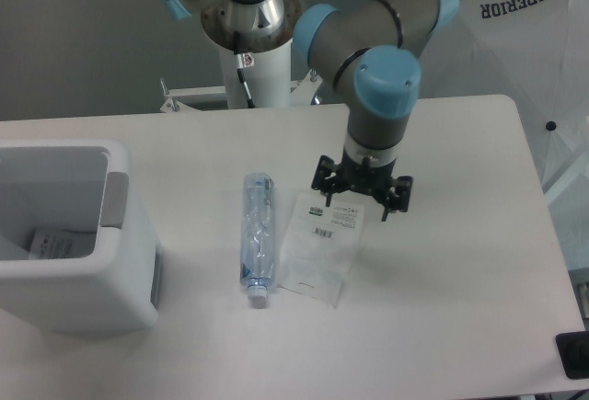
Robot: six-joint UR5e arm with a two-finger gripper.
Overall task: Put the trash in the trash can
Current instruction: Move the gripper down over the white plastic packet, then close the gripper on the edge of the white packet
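Grey tubular metal arm [386, 14] with light-blue plastic joint caps [387, 81], white cylindrical base column [262, 74] carrying a black cable and small red mark, black two-finger gripper [361, 200].

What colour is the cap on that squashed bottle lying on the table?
White. The cap sits at the near end of the clear, bluish bottle, seen in the fixed camera view.

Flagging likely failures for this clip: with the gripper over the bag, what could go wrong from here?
The flat clear-white plastic bag lies flush on the white table, so the open gripper may slip off it. The crushed clear plastic bottle lies close beside it and could get nudged. The white trash can is far across the table.
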